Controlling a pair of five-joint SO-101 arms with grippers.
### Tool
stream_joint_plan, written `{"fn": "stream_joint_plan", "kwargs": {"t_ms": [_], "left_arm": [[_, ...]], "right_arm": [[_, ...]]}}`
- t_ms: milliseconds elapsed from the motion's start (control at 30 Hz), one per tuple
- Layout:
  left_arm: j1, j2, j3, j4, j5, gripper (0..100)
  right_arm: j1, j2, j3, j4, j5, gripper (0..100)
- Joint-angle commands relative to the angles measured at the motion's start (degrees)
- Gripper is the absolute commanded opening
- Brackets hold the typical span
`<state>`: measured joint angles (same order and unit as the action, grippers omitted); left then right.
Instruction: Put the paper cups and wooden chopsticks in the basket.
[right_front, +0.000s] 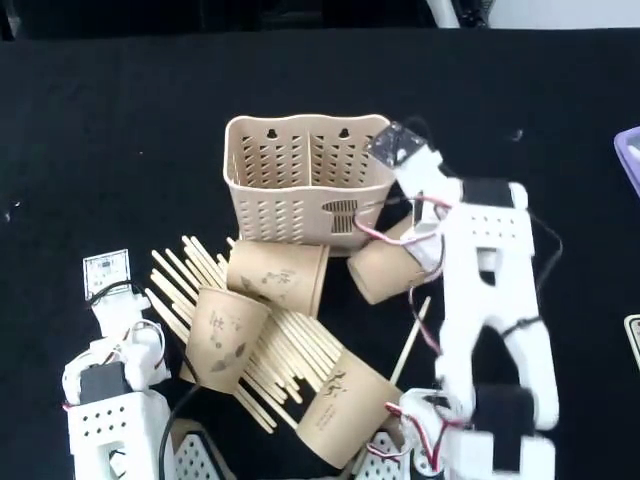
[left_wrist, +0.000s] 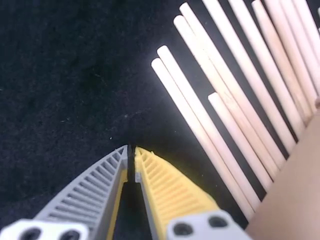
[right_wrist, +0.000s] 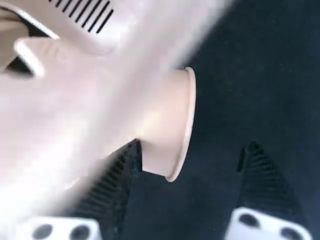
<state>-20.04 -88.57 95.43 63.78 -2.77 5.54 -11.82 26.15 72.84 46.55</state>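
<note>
The right gripper is spread; the rolled rim of the tan paper cup lies just beside one finger. Light, crushable handling is expected, so the stiffer rim should be gripped gently.

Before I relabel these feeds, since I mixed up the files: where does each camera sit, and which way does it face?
High view: fixed above the table, looking down on basket, paper cups, chopsticks; left arm and right arm show.
Left wrist view: on the left arm, facing down at chopstick ends; its shut left gripper shows.
Right wrist view: on the right arm, facing a tipped cup near the basket; its open right gripper shows.
Shared: high and left wrist views both show the chopsticks.
</note>
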Motion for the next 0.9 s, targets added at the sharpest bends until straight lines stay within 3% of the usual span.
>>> {"fn": "stream_joint_plan", "kwargs": {"t_ms": [0,100,267,533,733,867], "left_arm": [[1.0,0.2,0.0,-1.9,0.3,4],[1.0,0.2,0.0,-1.9,0.3,4],[1.0,0.2,0.0,-1.9,0.3,4],[1.0,0.2,0.0,-1.9,0.3,4],[1.0,0.2,0.0,-1.9,0.3,4],[1.0,0.2,0.0,-1.9,0.3,4]], "right_arm": [[0.8,3.2,-5.2,3.2,1.7,30.2],[0.7,4.6,-7.4,7.2,4.7,22.1],[0.7,3.3,-9.3,10.2,9.3,0.6],[0.9,-7.8,-9.7,16.0,6.8,1.1],[1.2,-22.1,-14.5,28.2,7.2,1.1],[3.0,-29.9,-16.9,28.0,7.2,1.1]]}}
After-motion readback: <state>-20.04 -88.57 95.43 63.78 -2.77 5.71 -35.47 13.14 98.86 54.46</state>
